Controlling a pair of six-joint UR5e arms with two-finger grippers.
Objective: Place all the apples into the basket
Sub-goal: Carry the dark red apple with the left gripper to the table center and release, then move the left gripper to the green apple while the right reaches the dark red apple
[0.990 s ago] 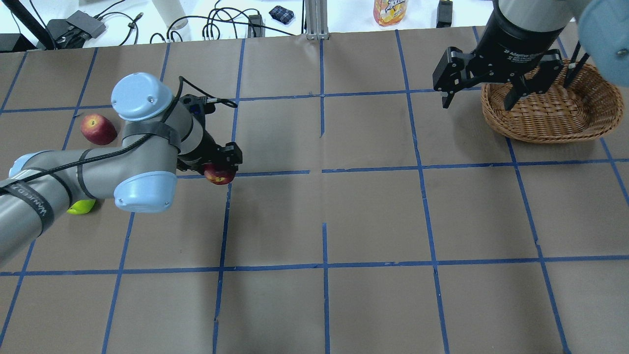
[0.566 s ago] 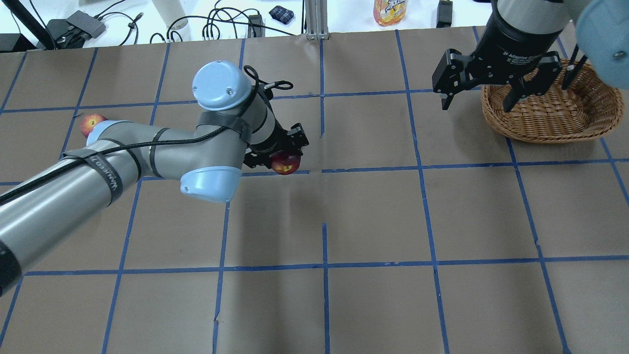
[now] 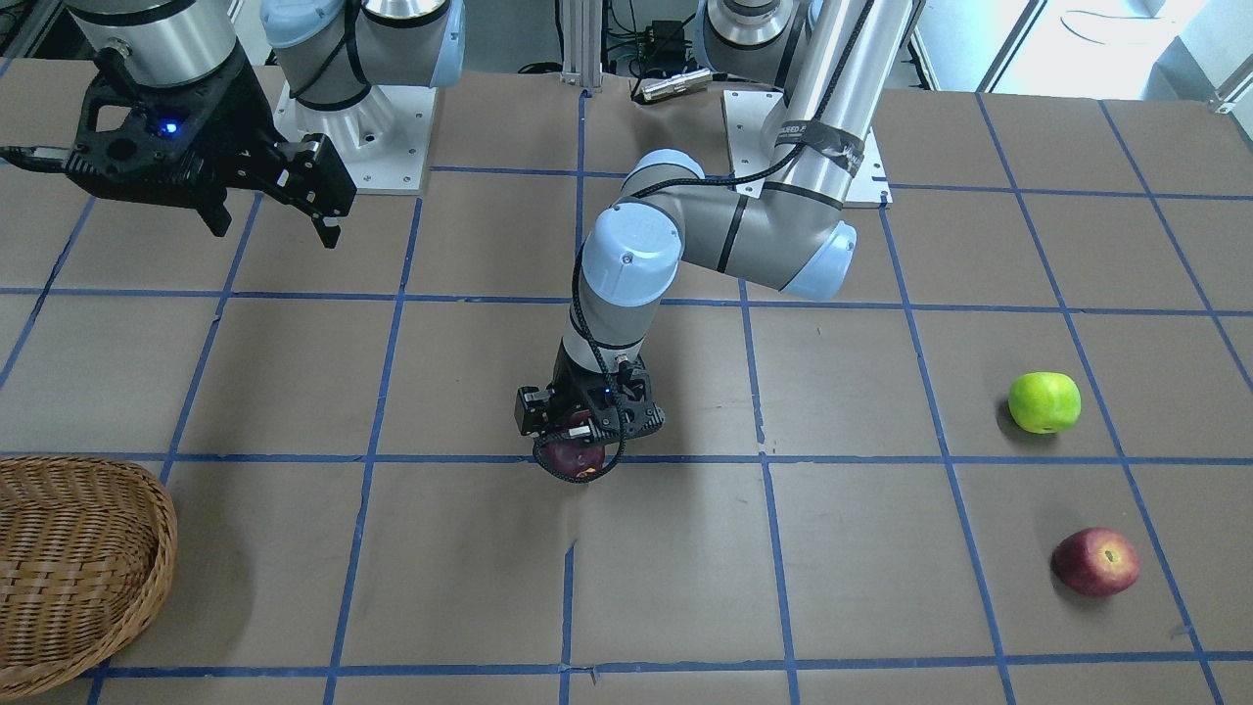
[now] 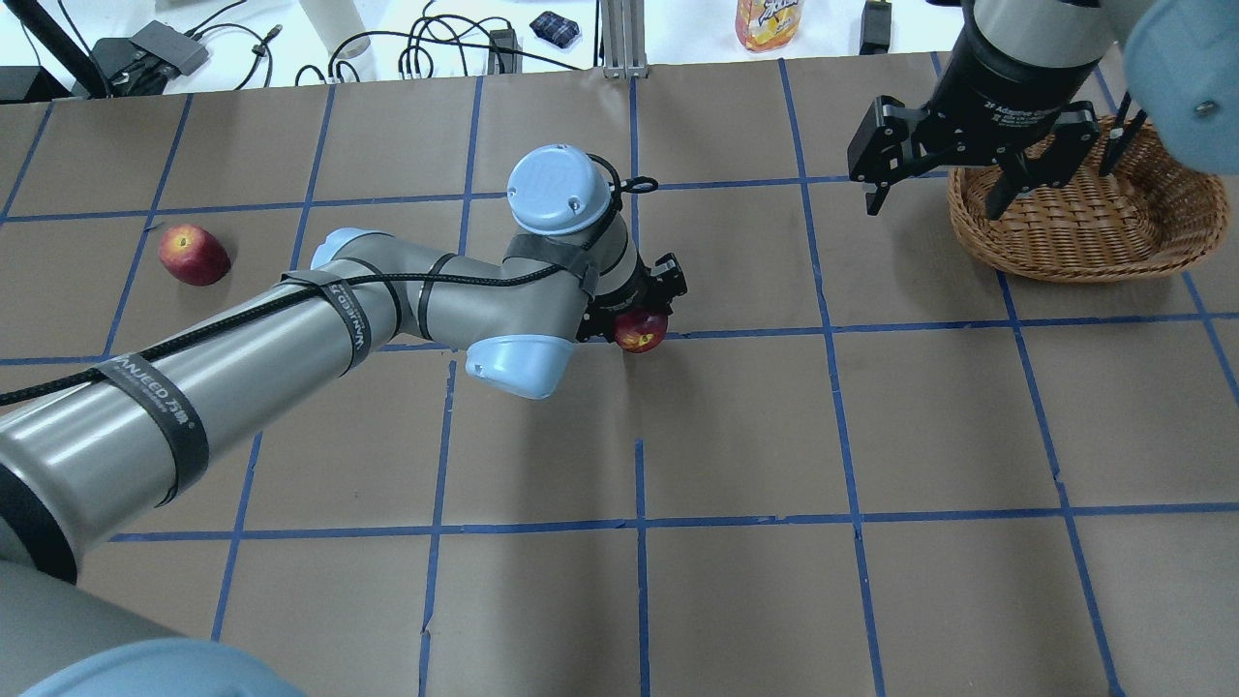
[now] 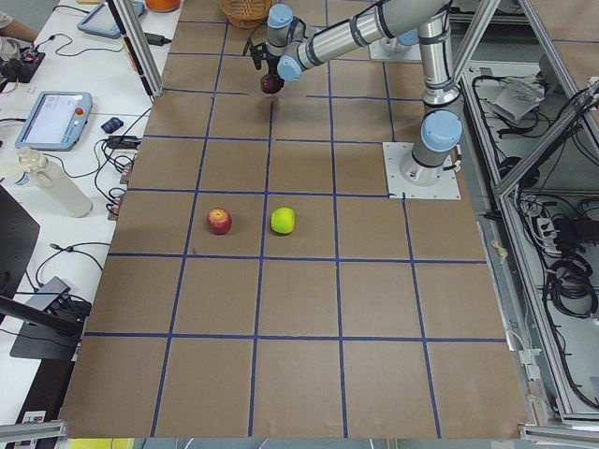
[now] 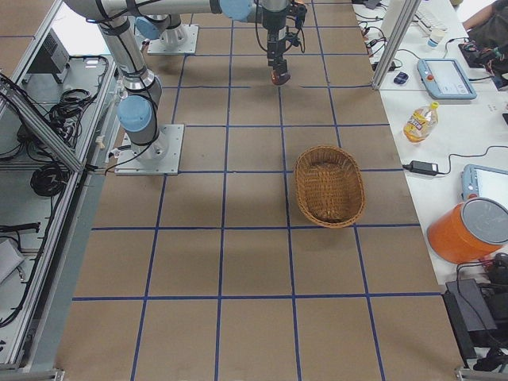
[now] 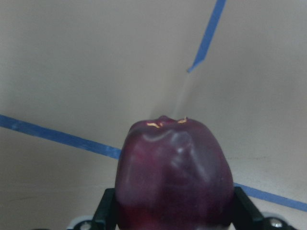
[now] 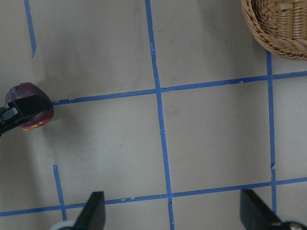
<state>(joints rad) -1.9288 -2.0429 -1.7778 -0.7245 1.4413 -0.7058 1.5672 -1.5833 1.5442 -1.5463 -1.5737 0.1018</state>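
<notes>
**Front-facing view.** My left pincer (image 3: 587, 431) is clenched on the maroon apple (image 3: 578, 460), which hangs beneath it. The green apple (image 3: 1044, 402) and the red apple (image 3: 1095, 562) lie on the table (image 3: 881, 607), well apart from that pincer, on its side away from the basket (image 3: 162, 529). My right pincer (image 3: 274, 233) hangs released, grasping nothing.

**Overhead view.** The right pincer hovers at the basket's edge, one fingertip over the wicker. The left pincer and its apple are well apart from both. The red apple lies far to the left of the left pincer, beside the arm.

**Left side view.** The two loose apples lie near each other, not touching, far from the left pincer.

**Right side view.** The basket stands well apart from the left pincer.

**Left wrist view.** The maroon apple fills the pincer, clamped on both flanks.

**Right wrist view.** The right pincer is spread wide. The basket is ahead to one side and the held apple to the other.
</notes>
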